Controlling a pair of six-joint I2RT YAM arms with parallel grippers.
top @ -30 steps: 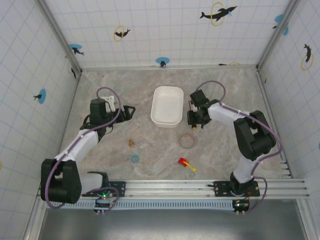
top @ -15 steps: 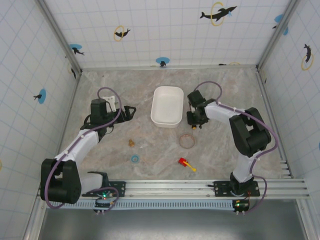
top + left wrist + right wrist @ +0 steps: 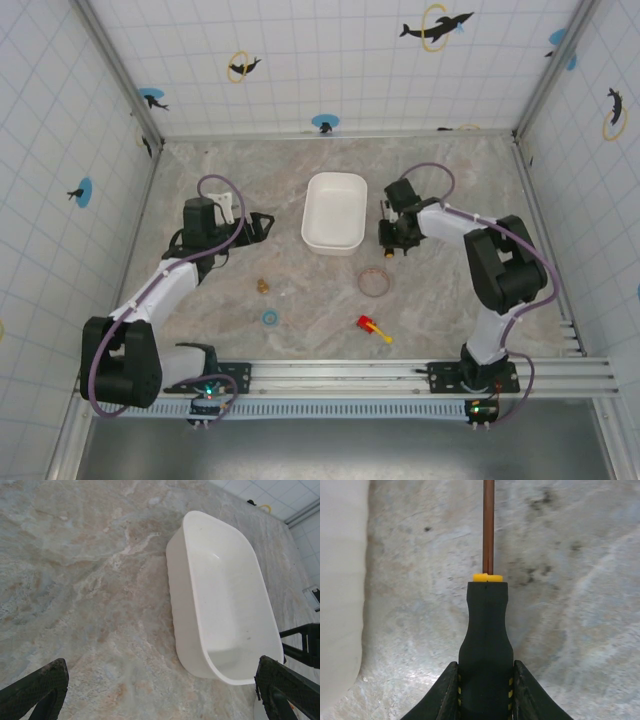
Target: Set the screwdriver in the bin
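Bare bin [image 3: 334, 212] just left of the right gripper [image 3: 485, 680], which pinches the screwdriver [image 3: 485, 645]. The left gripper [image 3: 160, 692] gapes; ring [image 3: 361, 283] nearby.

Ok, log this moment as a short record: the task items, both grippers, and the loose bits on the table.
screwdriver: handle clamped between the right gripper's fingers, shaft pointing away from the wrist camera
bin: upright on the table, empty
right gripper: shut on the screwdriver, just right of the bin
left gripper: open, holding nothing, left of the bin
loose items: brown ring, red and yellow toy, blue ring, small brass piece, all nearer the arm bases than the bin
task status: screwdriver not yet in the bin
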